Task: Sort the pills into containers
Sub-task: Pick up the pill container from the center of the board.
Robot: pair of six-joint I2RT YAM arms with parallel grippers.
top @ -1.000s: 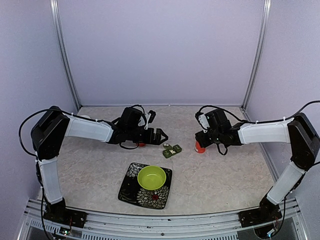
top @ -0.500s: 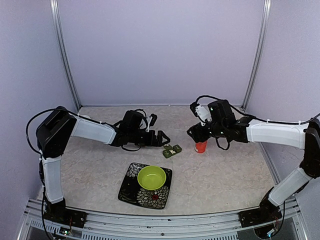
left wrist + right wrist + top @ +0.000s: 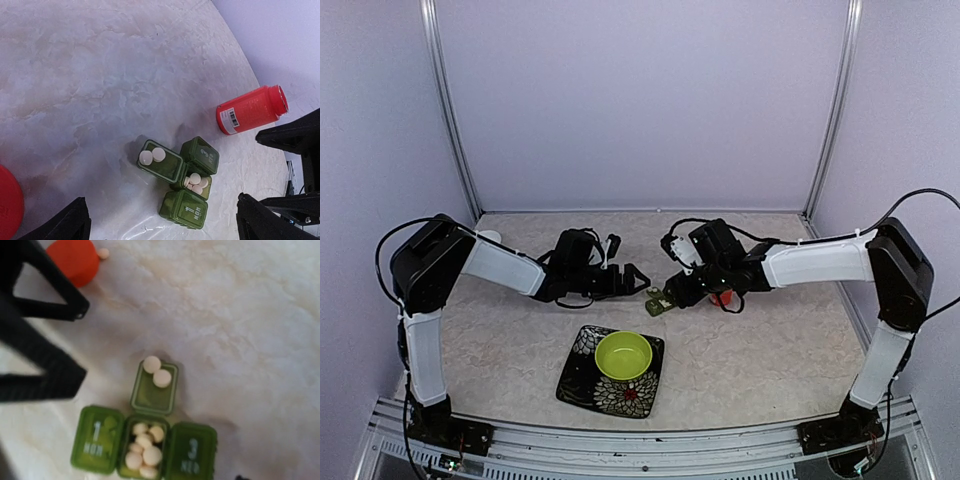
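**Hidden or cut off:** the red bottle is half masked by the right arm in the top view. The red cap is cropped at the edge of the left wrist view. The right gripper is not shown by its own wrist camera. The print under the "3" is blurred.

**Item:** pillbox, dark green, a strip of three square compartments. The outer lids are shut, marked "1 MON" and "3". The middle lid is folded back with two white pills on it, and several more fill its cell.

**Location:** on the table, between both grippers, just beyond the patterned plate and lime bowl.

**End effectors:** left gripper, jaws spread wide, empty. The right gripper's jaws are parted, nothing held, just beside the pillbox.

**Change:** a second ago the right gripper was stationed at the bottle, well apart from the pillbox. It has since been brought leftward. A loose pill lies against the cap.
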